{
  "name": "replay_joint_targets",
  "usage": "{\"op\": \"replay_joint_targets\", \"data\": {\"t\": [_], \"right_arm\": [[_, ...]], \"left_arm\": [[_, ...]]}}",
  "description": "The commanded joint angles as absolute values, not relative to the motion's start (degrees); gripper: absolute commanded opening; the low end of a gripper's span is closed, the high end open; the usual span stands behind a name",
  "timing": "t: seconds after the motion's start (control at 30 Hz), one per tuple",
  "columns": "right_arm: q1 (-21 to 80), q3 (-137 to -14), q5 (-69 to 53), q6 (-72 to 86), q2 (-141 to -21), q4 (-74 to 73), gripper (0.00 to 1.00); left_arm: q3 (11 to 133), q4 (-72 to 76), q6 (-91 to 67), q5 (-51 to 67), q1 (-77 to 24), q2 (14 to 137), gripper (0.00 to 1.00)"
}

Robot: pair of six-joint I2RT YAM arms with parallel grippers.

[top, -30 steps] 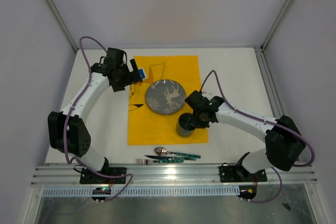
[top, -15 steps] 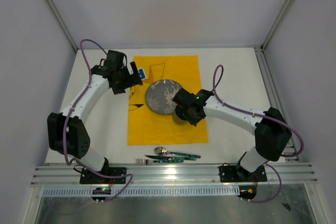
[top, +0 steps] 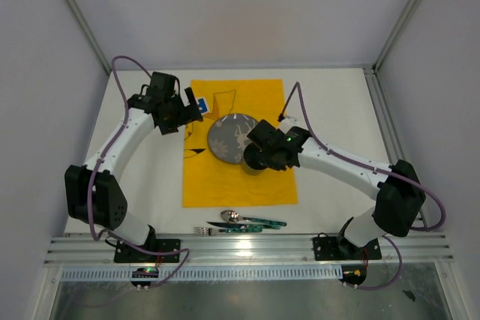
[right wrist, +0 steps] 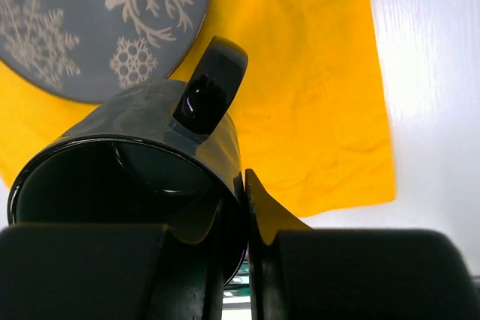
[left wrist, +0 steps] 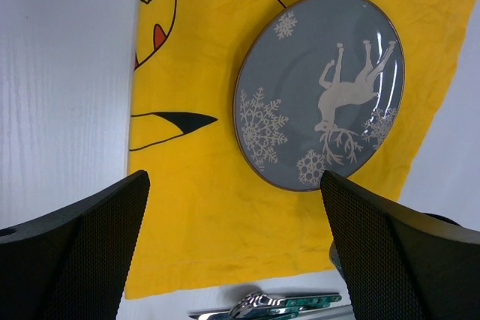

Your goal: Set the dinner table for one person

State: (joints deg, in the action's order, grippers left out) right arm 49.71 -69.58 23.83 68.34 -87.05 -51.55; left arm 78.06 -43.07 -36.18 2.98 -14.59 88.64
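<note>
Swung closer, the glossy black ceramic mug [right wrist: 142, 121] is now just beside the round grey reindeer-printed plate's [top: 231, 137] near-right rim, handle toward the far right, wall clamped in the right pincer [right wrist: 241, 211], over the yellow cloth [top: 221, 181] on the matte white bench [top: 337, 106]. Left of the plate, the left pincer [left wrist: 235, 239] hovers wide open.

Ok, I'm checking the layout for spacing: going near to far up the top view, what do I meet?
Cutlery → mug, held in the jaws of the right gripper → left gripper. The plate overlaps the last two, so I skip it.
</note>
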Motion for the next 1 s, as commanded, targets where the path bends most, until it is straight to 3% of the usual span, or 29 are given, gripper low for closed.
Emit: {"op": "replay_joint_targets", "data": {"t": [0.0,0.33,0.5,0.67,0.97], "right_arm": [[50.27,-69.09,21.9,36.73,-82.97,-43.15,0.03],[50.27,-67.76,18.89,5.3,-89.12,-49.93,0.03],[46.77,-69.95,18.03,0.09,-90.69,-48.25,0.03],[39.57,-71.28,9.68,-4.56,-91.06,-47.64,0.03],[36.47,-71.02,1.95,-8.26,-91.14,-46.76,0.03]], "left_arm": [[78.49,-41.57,-36.3,2.37,-14.5,86.75,0.99],[77.7,-40.69,-37.35,4.31,-14.41,87.36,0.99],[77.78,-42.09,-36.39,2.38,-14.41,86.31,0.99],[77.96,-42.89,-35.07,0.53,-14.41,85.52,0.99],[78.31,-42.37,-36.21,1.14,-14.41,86.92,0.99]]}}
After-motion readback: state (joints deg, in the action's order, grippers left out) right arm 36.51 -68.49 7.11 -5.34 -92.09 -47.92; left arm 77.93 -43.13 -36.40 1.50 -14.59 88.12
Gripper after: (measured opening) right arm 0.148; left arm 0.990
